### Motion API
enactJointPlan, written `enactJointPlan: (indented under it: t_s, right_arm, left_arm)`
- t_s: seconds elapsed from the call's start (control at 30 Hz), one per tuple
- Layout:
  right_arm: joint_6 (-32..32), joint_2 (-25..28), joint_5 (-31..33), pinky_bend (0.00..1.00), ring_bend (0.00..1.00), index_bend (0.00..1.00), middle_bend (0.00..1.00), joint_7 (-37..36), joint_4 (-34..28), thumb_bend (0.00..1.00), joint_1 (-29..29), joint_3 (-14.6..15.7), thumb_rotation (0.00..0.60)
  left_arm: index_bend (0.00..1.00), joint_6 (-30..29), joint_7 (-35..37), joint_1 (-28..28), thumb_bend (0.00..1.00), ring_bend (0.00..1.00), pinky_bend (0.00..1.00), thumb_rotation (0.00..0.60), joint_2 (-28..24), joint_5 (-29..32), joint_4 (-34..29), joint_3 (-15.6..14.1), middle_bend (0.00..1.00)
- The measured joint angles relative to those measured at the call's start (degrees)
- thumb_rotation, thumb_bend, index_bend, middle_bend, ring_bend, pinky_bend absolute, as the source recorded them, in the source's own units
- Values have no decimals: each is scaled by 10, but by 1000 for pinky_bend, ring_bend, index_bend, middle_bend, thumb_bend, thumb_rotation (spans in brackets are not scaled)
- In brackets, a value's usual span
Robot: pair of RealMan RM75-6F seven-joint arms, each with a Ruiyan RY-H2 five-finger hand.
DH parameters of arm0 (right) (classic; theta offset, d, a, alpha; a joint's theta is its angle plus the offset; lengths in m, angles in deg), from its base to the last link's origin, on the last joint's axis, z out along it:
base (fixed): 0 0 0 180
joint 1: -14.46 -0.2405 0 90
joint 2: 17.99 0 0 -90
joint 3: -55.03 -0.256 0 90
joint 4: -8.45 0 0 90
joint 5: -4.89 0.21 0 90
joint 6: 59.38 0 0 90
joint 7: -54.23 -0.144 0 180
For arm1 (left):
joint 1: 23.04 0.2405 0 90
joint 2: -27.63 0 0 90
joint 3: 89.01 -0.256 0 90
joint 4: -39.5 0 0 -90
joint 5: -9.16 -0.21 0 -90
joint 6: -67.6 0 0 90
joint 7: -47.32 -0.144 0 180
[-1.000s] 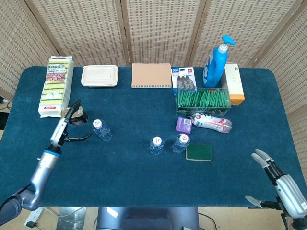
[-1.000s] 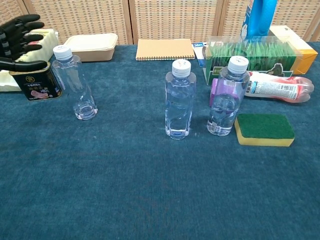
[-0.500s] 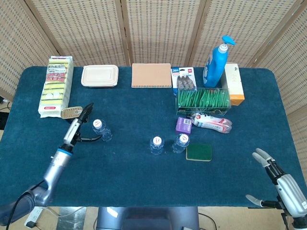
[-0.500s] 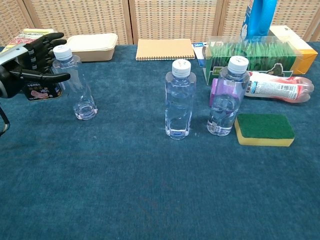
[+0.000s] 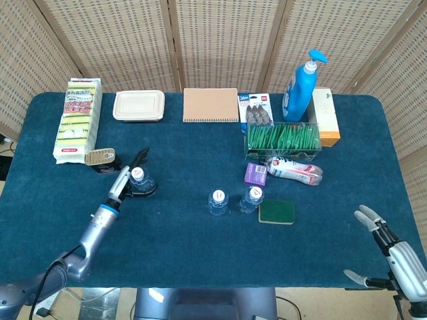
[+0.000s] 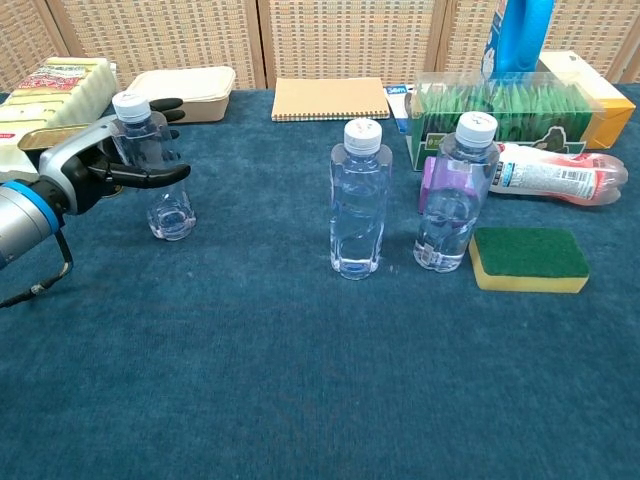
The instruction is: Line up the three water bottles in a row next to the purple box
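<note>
Left hand [image 6: 95,160] wraps fingers around the stray bottle [image 6: 152,165], upright, well left of the two bottles [image 6: 360,198] beside the purple box [image 5: 255,174]; move runs rightward; right hand [image 5: 393,257] open, far off.

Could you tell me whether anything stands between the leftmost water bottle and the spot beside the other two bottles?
Nothing visible does: the cloth between the leftmost bottle, which the left hand reaches around, and the middle bottle is bare.
</note>
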Motion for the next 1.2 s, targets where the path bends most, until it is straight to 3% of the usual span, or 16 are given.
enactJointPlan:
  t_s: [0.07, 0.23, 0.33, 0.7, 0.87, 1.2]
  right_arm:
    - [-1, 0, 1, 176, 0, 10, 0, -3, 1, 0, 0, 0, 600]
    - [-3, 1, 2, 176, 0, 10, 0, -9, 5, 0, 0, -1, 600]
    - [-3, 2, 1, 176, 0, 10, 0, -11, 5, 0, -1, -1, 600]
    - [-1, 0, -1, 176, 0, 10, 0, -5, 2, 0, -1, -1, 600]
    - [1, -1, -2, 176, 0, 10, 0, -1, -1, 0, -2, 0, 600]
    - [-2, 1, 0, 176, 0, 10, 0, -8, 1, 0, -1, 0, 600]
  left_arm:
    - [79, -1, -9, 1, 423, 53, 303, 600, 7, 1, 5, 0, 85]
    - [457, 6, -25, 5, 500, 300, 467, 600, 23, 11, 23, 0, 389]
    - [594, 5, -28, 8, 512, 395, 520, 600, 31, 14, 34, 0, 498]
    - [639, -50, -38, 21, 501, 428, 535, 600, 41, -8, 35, -8, 537]
    - [639, -84, -42, 24, 496, 428, 534, 600, 35, -41, -16, -29, 537]
    - [639, -87, -94, 12, 488, 428, 501, 600, 53, -73, -95, -52, 537]
